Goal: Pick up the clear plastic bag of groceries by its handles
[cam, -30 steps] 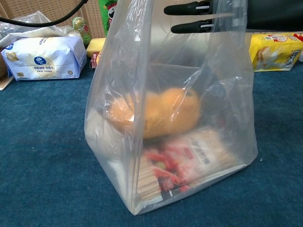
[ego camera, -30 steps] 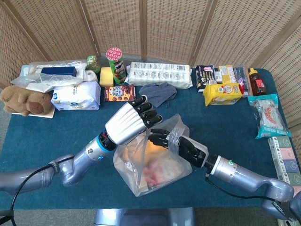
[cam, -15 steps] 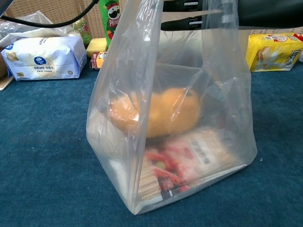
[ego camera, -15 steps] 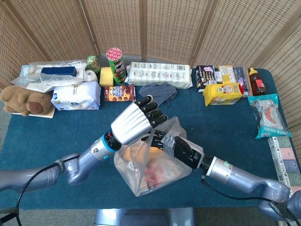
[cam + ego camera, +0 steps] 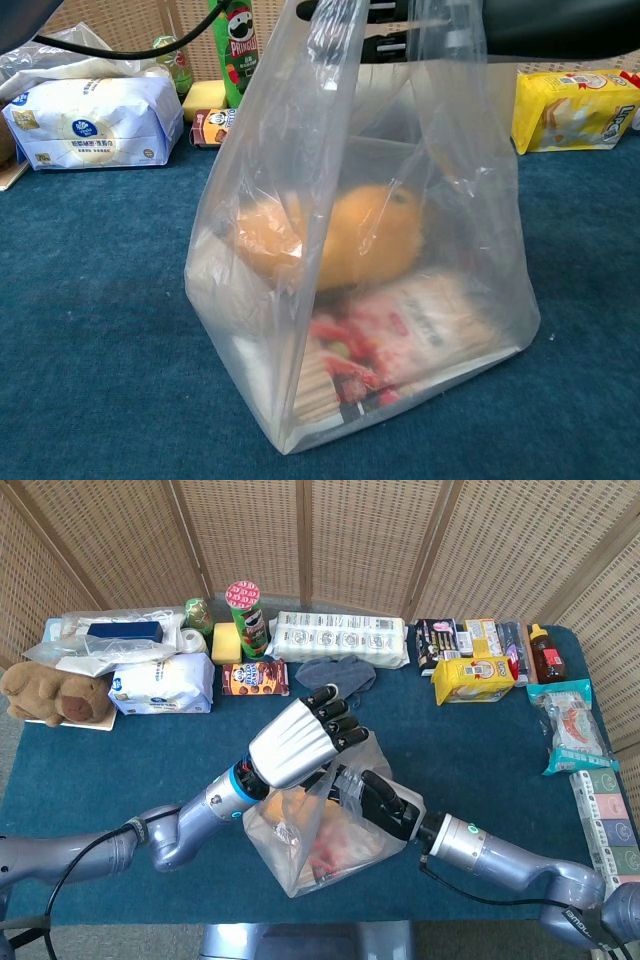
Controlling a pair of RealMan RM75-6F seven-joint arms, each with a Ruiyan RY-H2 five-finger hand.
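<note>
On the blue bench [image 5: 120, 760] my right hand [image 5: 378, 802] has its open fingers through the clear bag [image 5: 360, 260] handles; my left hand [image 5: 300, 742] hovers above, fingers curled together.

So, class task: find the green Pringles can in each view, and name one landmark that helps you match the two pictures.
Head view: the Pringles can stands upright at the back of the table, left of centre, just right of a yellow block.
Chest view: only part of it shows at the top edge, left of the bag.
Shared landmark: the white-and-blue tissue pack, left of the can in both.
</note>
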